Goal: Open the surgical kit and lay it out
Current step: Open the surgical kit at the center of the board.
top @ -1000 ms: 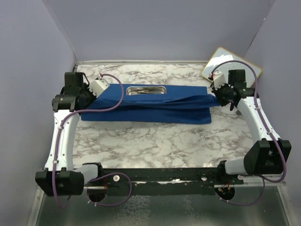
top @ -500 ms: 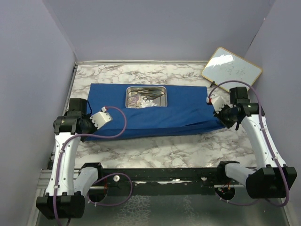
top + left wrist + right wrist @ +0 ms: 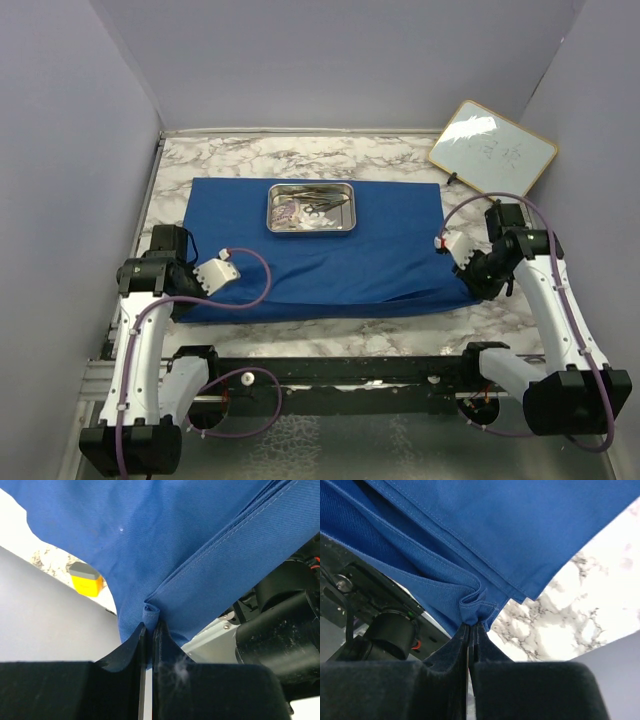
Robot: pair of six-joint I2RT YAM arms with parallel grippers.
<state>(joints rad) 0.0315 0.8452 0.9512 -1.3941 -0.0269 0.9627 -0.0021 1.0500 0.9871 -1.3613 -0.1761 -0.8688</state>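
Note:
The royal-blue cloth wrap (image 3: pixel 330 255) lies spread open on the marble table. A shallow steel tray (image 3: pixel 311 208) sits on its far middle, holding small steel instruments and white gauze. My left gripper (image 3: pixel 187 290) is shut on the cloth's near left corner (image 3: pixel 151 614). My right gripper (image 3: pixel 468 278) is shut on the near right corner (image 3: pixel 476 609). Both corners bunch between the black fingers (image 3: pixel 165 645). The cloth's near edge hangs in layered folds in the right wrist view.
A wood-framed whiteboard (image 3: pixel 492 147) leans at the back right corner. A small yellow-orange block (image 3: pixel 86 578) shows past the cloth in the left wrist view. Grey walls close in the left, back and right sides. The arm bases and a black rail (image 3: pixel 340 372) run along the near edge.
Both grippers have pulled the cloth's front flap toward the near edge. The flap that covered the tray's near side is now drawn back but still held up, and the tray's contents show.

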